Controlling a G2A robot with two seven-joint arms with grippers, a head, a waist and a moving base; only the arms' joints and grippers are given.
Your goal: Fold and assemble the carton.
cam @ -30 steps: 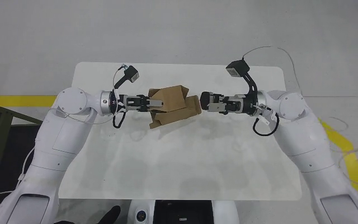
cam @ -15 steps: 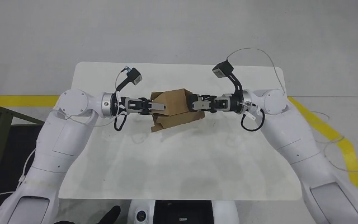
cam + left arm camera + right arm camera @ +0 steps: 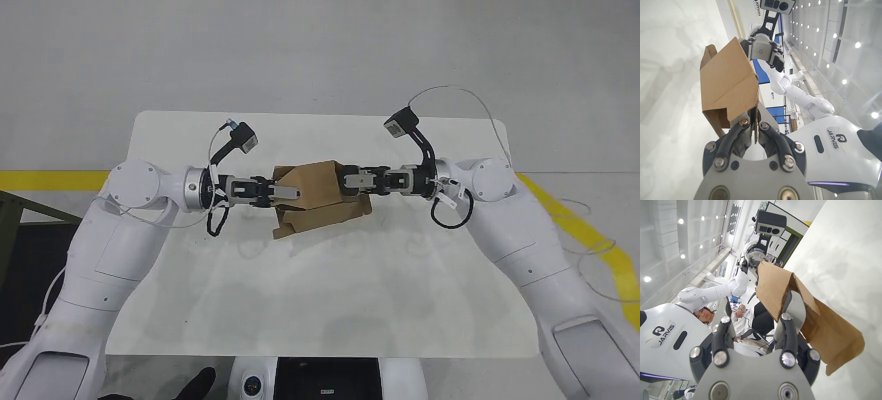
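Carton (image 3: 318, 190): brown, half-folded, held over the middle of the white surface (image 3: 300, 300).
Left gripper (image 3: 288, 188): jaws pinch a wall edge, likely to steady it.
Right gripper (image 3: 348, 186): jaws wide at the open end, seemingly to press a flap.

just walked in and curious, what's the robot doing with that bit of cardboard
A two-armed robot is partway through folding a brown carton over a white table. The left gripper is shut on one end of it. The right gripper is open at the opposite end, one of its fingers against the cardboard. The carton is only partly formed, with flaps hanging loose.
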